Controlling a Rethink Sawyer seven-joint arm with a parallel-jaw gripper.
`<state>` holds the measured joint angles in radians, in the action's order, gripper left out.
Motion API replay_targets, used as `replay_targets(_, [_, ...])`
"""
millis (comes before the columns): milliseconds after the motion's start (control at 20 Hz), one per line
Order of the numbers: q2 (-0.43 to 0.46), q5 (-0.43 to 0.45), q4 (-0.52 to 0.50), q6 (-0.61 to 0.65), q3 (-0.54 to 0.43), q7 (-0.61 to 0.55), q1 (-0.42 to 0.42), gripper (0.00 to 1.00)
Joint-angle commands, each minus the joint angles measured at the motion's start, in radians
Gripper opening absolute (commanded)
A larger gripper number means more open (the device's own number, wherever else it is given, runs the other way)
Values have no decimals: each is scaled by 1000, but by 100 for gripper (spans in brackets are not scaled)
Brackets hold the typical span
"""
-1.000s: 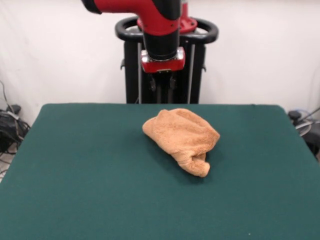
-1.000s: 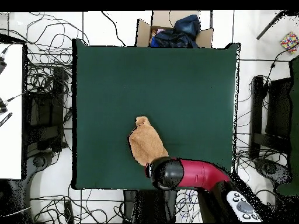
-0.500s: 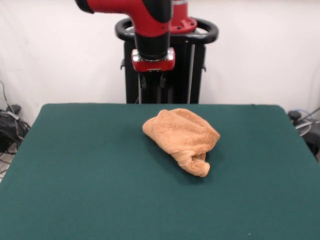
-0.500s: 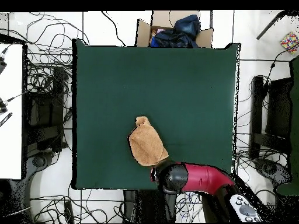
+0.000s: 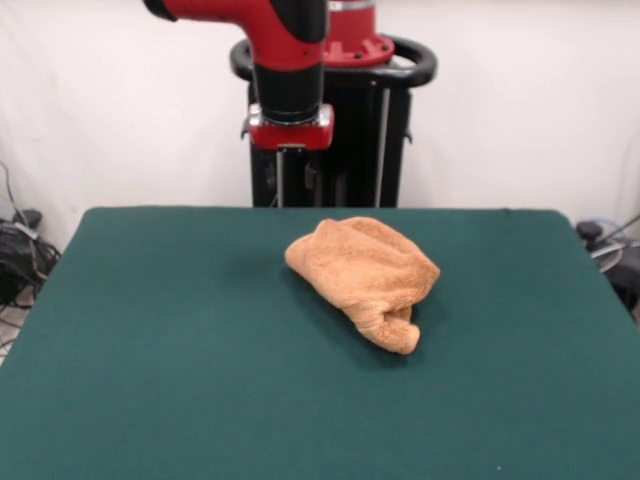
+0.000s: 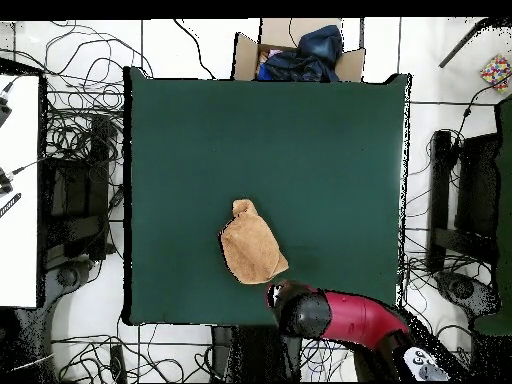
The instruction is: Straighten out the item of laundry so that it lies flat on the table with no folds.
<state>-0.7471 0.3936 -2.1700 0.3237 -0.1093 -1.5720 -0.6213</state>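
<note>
1. Towel (image 5: 364,275) lying bunched and folded on the green table (image 5: 150,380), slightly toward the far half, right of centre in the front view.
2. Long axis running diagonally: broad rounded end pointing far-left, narrow rolled tip pointing near-right, toward the camera.
3. Overhead view showing the towel (image 6: 252,246) tapering away from the robot's base, wide end lying near the table edge (image 6: 200,322) on the base side.
4. Gripper (image 5: 291,165) hanging above the table's far edge, behind the towel, touching nothing.
5. Jaw state: open, fingers blending into the dark pedestal (image 5: 350,140).
</note>
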Motion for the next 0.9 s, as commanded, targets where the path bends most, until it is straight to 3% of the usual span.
replay_targets(50, [71,-62,-34,-142,-4,-232,-17,100])
replay_targets(900, [139,-241,-166,-232,-75,-262,-95,100])
